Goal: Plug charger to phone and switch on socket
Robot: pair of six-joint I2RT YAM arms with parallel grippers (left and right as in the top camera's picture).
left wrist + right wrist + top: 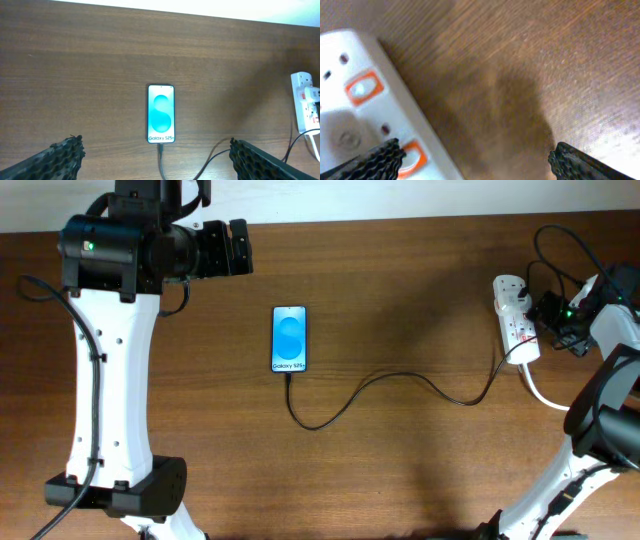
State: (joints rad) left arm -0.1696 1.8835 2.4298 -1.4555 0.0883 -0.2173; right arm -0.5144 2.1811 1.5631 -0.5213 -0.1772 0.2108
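The phone lies flat mid-table, blue screen up, "Galaxy S25" band at its near end; it also shows in the left wrist view. The black charger cable is plugged into the phone's near end and runs right to the white socket strip, seen also in the left wrist view. My left gripper is open and empty, raised well above the table behind the phone. My right gripper is open over the socket, its left finger beside an orange-red switch.
The strip's thick white cord curls toward the front right. Black cables loop behind the strip at the table's back right edge. A pale wall borders the table's far edge.
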